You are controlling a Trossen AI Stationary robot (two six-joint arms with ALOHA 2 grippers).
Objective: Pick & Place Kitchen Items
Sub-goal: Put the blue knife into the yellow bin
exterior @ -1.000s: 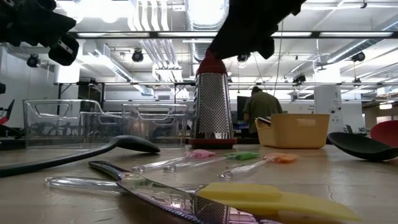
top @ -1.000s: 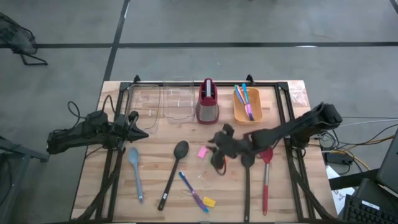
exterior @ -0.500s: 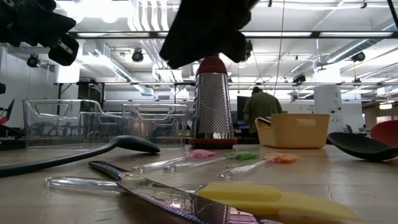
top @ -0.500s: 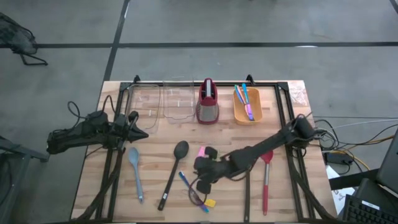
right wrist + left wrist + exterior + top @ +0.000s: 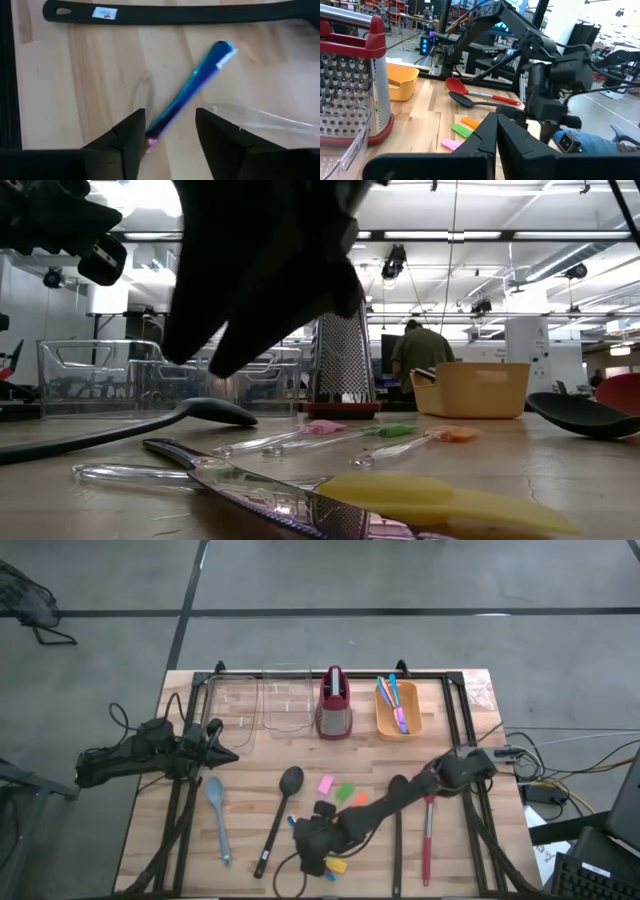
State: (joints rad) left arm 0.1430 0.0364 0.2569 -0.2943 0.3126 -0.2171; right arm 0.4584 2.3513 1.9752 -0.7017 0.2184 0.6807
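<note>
right gripper (image 5: 167, 135) open astride iridescent cutlery piece (image 5: 192, 90)

Right tool (image 5: 167, 132) low over the table's front, fingers apart, left tool (image 5: 496, 131) closed at left edge.

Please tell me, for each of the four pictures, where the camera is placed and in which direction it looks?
High view: above the table, looking straight down; both arms show, left gripper and right gripper.
Low view: at table-top height, looking level across to the room; the right arm hangs in from above.
Left wrist view: on the left arm, looking across the table; its own shut fingers show.
Right wrist view: looking down between open fingers at the iridescent utensil.
Shared: the grater shows in the high, low and left wrist views.
</note>
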